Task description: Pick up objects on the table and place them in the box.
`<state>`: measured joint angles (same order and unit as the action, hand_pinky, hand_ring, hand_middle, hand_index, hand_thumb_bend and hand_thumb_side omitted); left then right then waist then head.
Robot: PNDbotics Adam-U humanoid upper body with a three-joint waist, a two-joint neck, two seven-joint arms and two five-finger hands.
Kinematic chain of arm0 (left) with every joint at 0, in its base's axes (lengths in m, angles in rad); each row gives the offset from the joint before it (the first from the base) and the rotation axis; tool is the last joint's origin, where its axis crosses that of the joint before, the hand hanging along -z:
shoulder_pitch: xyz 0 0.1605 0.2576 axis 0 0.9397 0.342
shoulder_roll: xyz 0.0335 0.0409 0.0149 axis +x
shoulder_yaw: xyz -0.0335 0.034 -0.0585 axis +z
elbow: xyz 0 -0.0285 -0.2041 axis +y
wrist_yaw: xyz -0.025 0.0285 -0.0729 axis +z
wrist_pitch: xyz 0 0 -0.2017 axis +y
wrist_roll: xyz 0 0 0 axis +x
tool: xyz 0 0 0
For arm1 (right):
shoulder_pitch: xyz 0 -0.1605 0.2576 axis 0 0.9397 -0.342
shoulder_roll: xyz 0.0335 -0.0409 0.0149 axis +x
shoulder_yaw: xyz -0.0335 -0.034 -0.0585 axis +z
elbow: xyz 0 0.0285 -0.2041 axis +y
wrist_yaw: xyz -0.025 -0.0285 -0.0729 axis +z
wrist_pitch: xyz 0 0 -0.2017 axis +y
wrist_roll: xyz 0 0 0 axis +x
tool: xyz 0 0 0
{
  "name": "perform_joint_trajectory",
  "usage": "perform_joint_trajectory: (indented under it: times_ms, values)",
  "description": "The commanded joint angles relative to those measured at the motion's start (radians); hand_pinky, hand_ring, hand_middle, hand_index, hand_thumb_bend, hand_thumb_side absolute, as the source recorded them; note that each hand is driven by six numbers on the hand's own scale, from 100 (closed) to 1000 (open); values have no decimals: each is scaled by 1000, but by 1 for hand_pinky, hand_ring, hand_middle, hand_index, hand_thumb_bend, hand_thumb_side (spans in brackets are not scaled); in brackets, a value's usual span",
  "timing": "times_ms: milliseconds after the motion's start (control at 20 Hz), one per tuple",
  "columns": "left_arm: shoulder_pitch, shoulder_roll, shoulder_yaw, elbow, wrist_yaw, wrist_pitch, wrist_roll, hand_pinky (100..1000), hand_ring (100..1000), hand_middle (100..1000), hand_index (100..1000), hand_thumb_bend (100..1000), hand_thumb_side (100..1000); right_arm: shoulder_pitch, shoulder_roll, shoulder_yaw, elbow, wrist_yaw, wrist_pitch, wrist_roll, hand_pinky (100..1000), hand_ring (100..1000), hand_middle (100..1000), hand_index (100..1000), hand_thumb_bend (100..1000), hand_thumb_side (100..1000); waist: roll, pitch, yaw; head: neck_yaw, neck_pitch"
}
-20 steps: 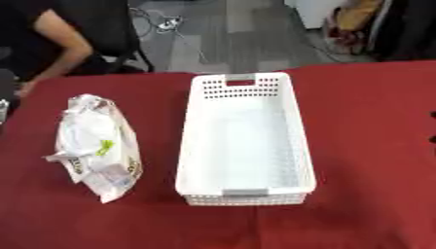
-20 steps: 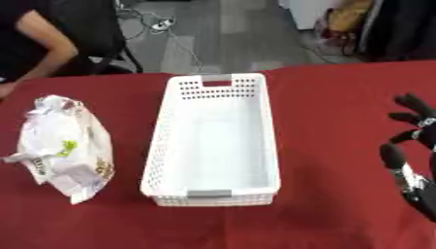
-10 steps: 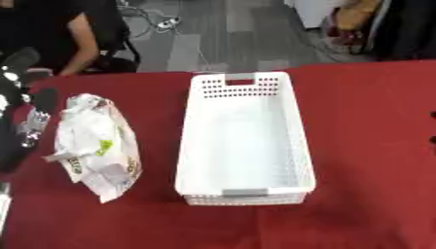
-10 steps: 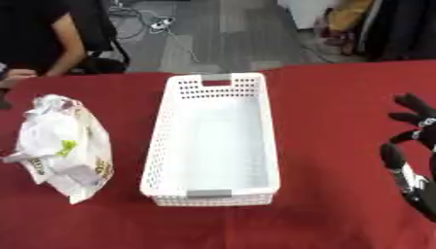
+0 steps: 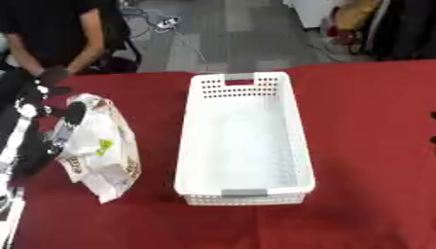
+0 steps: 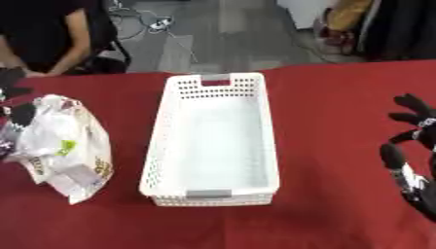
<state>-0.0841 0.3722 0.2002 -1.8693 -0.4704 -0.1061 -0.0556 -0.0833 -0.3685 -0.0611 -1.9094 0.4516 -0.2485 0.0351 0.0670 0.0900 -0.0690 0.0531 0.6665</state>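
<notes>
A crumpled white plastic bag (image 5: 100, 146) with printed labels lies on the red table at the left. My black left hand (image 5: 41, 104) has come in from the lower left and rests against the bag's left side, fingers spread and straight, one finger lying on the bag's top. To the bag's right stands the long white perforated box (image 5: 243, 141), with nothing inside. My right hand (image 6: 412, 160) is held open near the right edge, fingers pointing left, well away from the box.
The red tablecloth (image 5: 366, 121) stretches bare between the box and my right hand. Beyond the table's far edge are a grey floor with cables and dark bags at the upper right.
My left hand has come into view from the left and moved up against the bag. The bag, the box and my right hand have stayed where they were.
</notes>
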Motion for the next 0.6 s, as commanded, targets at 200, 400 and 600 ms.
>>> perform_joint_trajectory:
  times_ms: [200,400,600]
  values:
    - [-39,32,16,30,-122,89,-12,669,847,1000,978,1000,923,-10,-15,-4,-13,0,-3,4,551,797,885,1000,516,931,-2,-9,-1,7,-15]
    - [-68,26,14,38,-211,156,-22,712,861,1000,984,1000,905,-10,-14,-3,-12,0,-4,5,551,797,885,1000,515,931,-2,-10,-2,10,-15]
    - [-83,22,7,25,-241,179,-32,711,860,1000,984,1000,902,-10,-13,-2,-12,0,-3,7,551,797,885,1000,516,931,-2,-11,-4,11,-16]
